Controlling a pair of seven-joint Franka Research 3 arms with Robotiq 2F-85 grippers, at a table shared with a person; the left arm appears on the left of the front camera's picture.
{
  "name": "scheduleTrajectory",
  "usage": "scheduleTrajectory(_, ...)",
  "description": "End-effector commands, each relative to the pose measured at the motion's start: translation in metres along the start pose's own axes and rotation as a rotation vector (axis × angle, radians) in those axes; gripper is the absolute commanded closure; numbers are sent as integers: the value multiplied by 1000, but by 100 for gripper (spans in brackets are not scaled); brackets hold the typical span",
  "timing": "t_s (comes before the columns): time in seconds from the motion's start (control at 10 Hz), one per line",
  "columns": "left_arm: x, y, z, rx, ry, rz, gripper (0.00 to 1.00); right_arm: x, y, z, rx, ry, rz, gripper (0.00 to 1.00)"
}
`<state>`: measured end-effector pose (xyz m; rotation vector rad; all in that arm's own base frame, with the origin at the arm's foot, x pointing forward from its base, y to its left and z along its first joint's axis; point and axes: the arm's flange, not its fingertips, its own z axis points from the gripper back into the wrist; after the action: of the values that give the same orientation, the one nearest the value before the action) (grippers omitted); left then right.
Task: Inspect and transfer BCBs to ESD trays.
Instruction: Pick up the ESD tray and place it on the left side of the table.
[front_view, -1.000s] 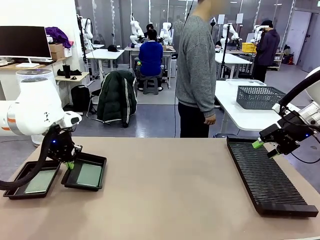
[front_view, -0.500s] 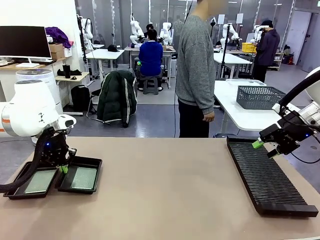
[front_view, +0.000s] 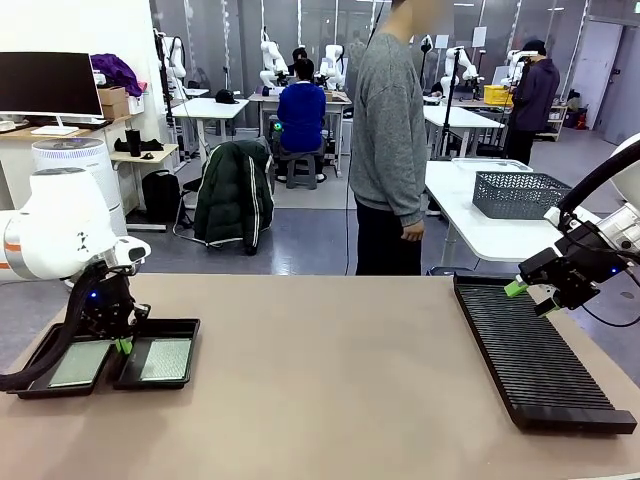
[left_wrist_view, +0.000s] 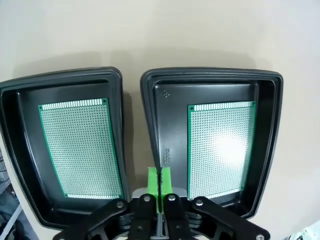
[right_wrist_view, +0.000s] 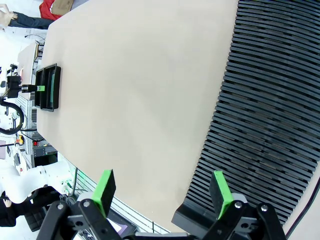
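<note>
The left gripper (left_wrist_view: 160, 182) was clenched, its 2 green pads pinching the rim of the right-hand tray between them. From its wrist camera, the 2 black trays lay side by side straight ahead of the fingertips, one tray (left_wrist_view: 15, 150) to one side and the other tray (left_wrist_view: 270, 130) to the opposite side, the pads at the narrow gap between their near rims. Each tray held 1 green circuit board lying flat on its floor: one board (left_wrist_view: 80, 147) and the other board (left_wrist_view: 222, 145), the latter catching a bright glare. The front camera could not resolve the boards' hole grid, but it placed that gripper (front_view: 122, 345) low over the seam of the trays (front_view: 180, 328) at the table's left end.

The right gripper (right_wrist_view: 164, 192) stood released, fingers wide apart and empty. Its wrist camera showed the ribbed black rack (right_wrist_view: 270, 100) beyond one finger and bare tabletop (right_wrist_view: 140, 75) ahead. The front camera showed it (front_view: 528, 296) hovering above the rack's far corner (front_view: 530, 350), and a person (front_view: 392, 140) standing across the table.
</note>
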<state>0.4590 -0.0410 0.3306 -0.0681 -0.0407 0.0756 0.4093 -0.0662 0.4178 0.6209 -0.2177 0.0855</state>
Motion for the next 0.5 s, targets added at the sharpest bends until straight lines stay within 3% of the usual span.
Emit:
scheduleTrajectory(0.0,5,2,-6,31,5,-4,97,0,1,-1,-2,-7,-17,0)
scheduleTrajectory(0.1,5,1,-6,33,6,-5,95,0,1,-1,-2,-7,-17,0)
scheduleTrajectory(0.3,4,2,-6,33,3,2,77,0,1,-1,-2,-7,-17,0)
scheduleTrajectory(0.4,2,1,-6,31,-2,-2,76,0,1,-1,-2,-7,-17,0)
